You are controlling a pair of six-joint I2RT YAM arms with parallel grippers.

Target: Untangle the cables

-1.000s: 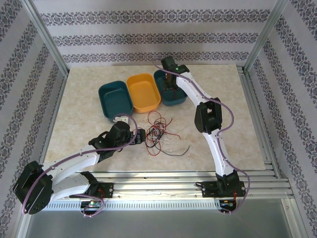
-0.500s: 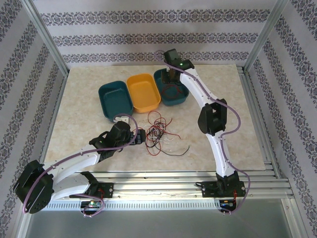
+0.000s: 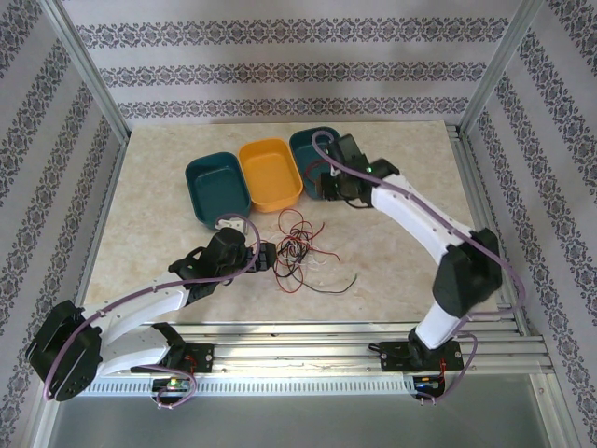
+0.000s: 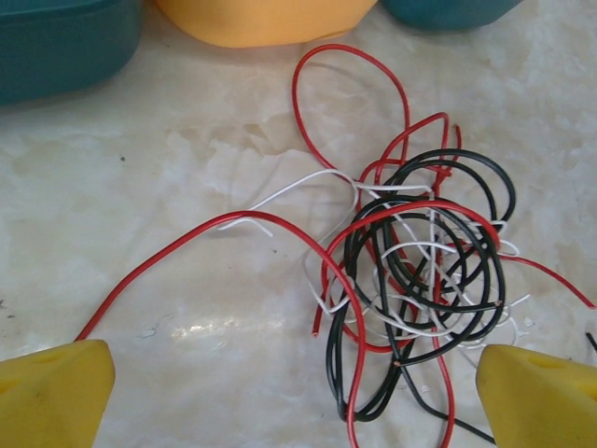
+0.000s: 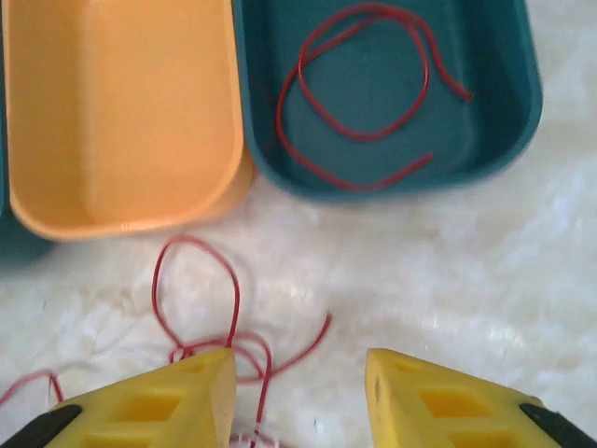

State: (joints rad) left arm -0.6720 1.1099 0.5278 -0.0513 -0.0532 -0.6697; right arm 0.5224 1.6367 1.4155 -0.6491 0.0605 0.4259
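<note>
Hidden / cropped
Cables (image 4: 420, 271) near yellow tray (image 4: 266, 19): strands overlap, untraceable; one red end cropped; tray top cropped.

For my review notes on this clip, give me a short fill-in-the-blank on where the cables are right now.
1. The cable lying in the right teal tray is ___.
2. The yellow tray holds ___ cables.
3. The tangle on the table mixes red, white and ___ cables.
Missing: red; no; black.

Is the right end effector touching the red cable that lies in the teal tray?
Apart. In the right wrist view the red cable lies inside the teal tray, and the right end effector is outside its rim.
</note>
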